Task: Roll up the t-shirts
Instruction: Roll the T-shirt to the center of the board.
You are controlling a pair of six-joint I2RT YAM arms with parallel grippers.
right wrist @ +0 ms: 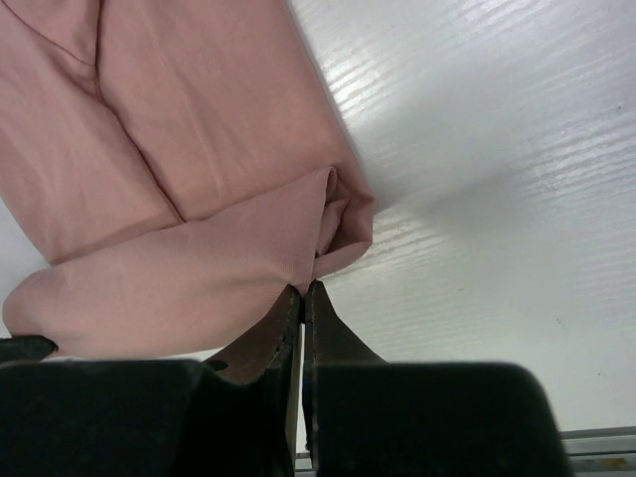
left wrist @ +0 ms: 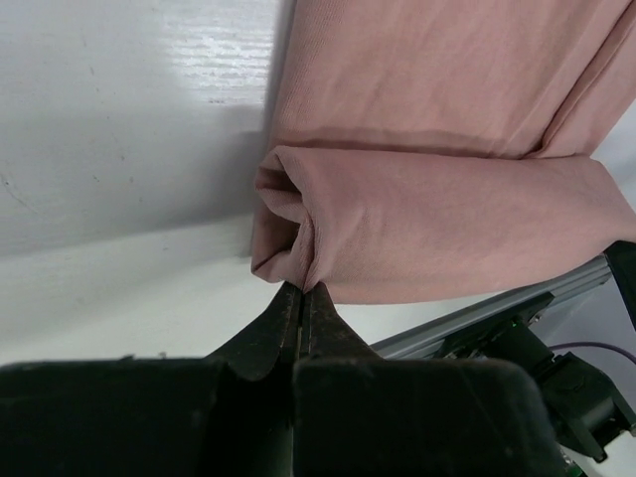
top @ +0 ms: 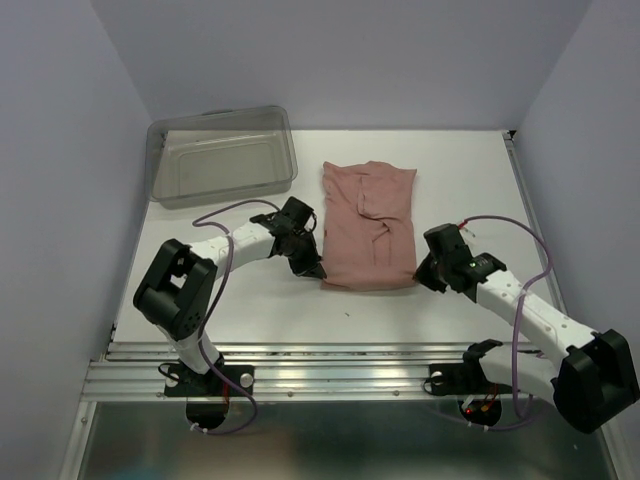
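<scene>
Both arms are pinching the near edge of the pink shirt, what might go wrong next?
The left end effector and right end effector each pinch only a sliver of the shirt at their tips, so the fabric may slip out. The first turn looks loose and hollow at its ends, so the roll may come out slack or uneven. The folded flaps on top may bunch as it passes.

The t-shirt (top: 368, 225) is soft, matt pink cloth. The table (top: 460, 170) is white, with a fine grain and a faint sheen. At upper left, the bin (top: 222, 155) is clear, glossy plastic. Along the bottom, the rail (top: 330, 372) is ribbed, shiny metal.
</scene>
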